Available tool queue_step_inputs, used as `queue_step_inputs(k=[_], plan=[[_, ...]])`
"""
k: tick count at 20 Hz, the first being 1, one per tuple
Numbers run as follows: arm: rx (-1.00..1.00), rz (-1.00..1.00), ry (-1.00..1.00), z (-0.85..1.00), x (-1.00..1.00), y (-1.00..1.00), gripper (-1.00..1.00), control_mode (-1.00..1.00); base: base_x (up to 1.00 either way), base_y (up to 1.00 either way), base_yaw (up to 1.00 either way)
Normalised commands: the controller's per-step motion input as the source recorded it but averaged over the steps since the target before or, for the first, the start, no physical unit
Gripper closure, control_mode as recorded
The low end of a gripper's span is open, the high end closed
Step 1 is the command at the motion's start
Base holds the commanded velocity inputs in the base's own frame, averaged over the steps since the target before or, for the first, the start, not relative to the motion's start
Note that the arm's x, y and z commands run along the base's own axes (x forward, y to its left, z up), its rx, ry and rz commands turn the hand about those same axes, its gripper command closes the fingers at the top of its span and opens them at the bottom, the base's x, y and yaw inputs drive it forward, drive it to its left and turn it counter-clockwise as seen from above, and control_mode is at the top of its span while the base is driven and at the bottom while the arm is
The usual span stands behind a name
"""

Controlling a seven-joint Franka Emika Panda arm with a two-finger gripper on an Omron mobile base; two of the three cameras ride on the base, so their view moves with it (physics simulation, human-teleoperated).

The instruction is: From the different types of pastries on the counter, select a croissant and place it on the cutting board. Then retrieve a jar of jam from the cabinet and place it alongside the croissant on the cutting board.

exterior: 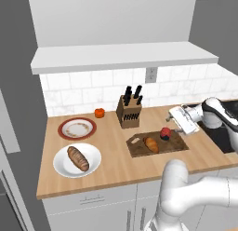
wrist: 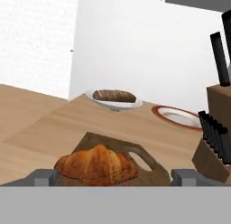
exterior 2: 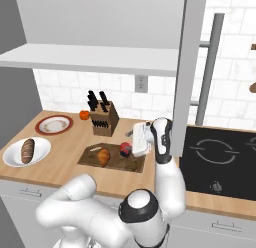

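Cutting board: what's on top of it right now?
On the cutting board lie the croissant and the jar of jam, apart. The gripper is just to the jar's right.

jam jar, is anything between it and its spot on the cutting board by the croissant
Nothing visible. The jam jar already sits over the cutting board, just right of the croissant, with bare board between them. The claw is right beside the jar; it is not gripping it.

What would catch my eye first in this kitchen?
The white robot arm's end effector hangs low over a dark cutting board that holds a golden croissant and a small red jar on the wooden counter. To the left, a brown loaf lies on a white plate.
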Motion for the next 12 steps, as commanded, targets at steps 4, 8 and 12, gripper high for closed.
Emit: queue_step_inputs(k=[4, 8, 12], plan=[[0.00, -0.24, 0.00, 0.01, -0.86, -0.48, -1.00, -1.00, 0.00, 0.00, 0.00], [0.02, -0.17, -0.10, 0.25, -0.55, -0.16, -1.00, -1.00, 0.00, 0.00, 0.00], [0.00, -0.12, -0.15, 0.54, -0.16, 0.00, -1.00, -1.00, 0.00, 0.00, 0.00]])
